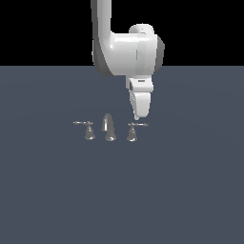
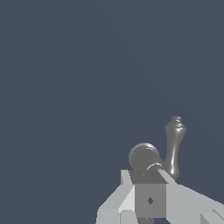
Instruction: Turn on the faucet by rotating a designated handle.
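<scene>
In the exterior view, the handle (image 1: 132, 132) stands beside the spout (image 1: 109, 127), under the gripper (image 1: 137, 116); its opening I cannot tell. In the wrist view, the handle (image 2: 146, 157) looks rigid, slippery chrome; push its thin lever.

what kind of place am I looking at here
A bare simulated test scene, not a real kitchen or bathroom. A flat grey floor runs to a black backdrop. On it stands only a tiny chrome faucet with two handles, and a white arm reaches down to the handle on the exterior view's right.
</scene>
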Controlling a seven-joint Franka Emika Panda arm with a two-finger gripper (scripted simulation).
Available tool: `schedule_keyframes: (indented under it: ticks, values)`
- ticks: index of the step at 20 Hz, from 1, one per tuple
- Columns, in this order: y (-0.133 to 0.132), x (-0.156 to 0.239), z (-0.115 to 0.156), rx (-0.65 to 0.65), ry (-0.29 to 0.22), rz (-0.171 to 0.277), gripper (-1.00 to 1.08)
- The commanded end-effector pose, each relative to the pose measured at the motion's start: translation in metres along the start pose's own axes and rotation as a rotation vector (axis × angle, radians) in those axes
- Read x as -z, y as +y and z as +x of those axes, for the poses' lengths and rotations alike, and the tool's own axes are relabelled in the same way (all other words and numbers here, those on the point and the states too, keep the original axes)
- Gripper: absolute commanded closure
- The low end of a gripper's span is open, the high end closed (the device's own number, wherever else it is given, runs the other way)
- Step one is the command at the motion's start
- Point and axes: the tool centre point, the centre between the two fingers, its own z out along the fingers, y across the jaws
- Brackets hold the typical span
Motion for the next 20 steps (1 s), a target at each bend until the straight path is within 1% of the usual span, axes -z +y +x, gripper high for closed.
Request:
schedule_keyframes:
  ticks: [1, 7, 14, 20]
  values:
    - [-0.006, -0.01, 0.009, -0.045, 0.001, 0.002, 1.08]
    - [-0.012, -0.023, 0.022, -0.106, 0.0, 0.004, 1.08]
    - [-0.012, -0.025, 0.024, -0.112, -0.001, 0.004, 1.08]
    - [0.006, -0.025, 0.03, -0.113, -0.001, 0.004, 1.08]
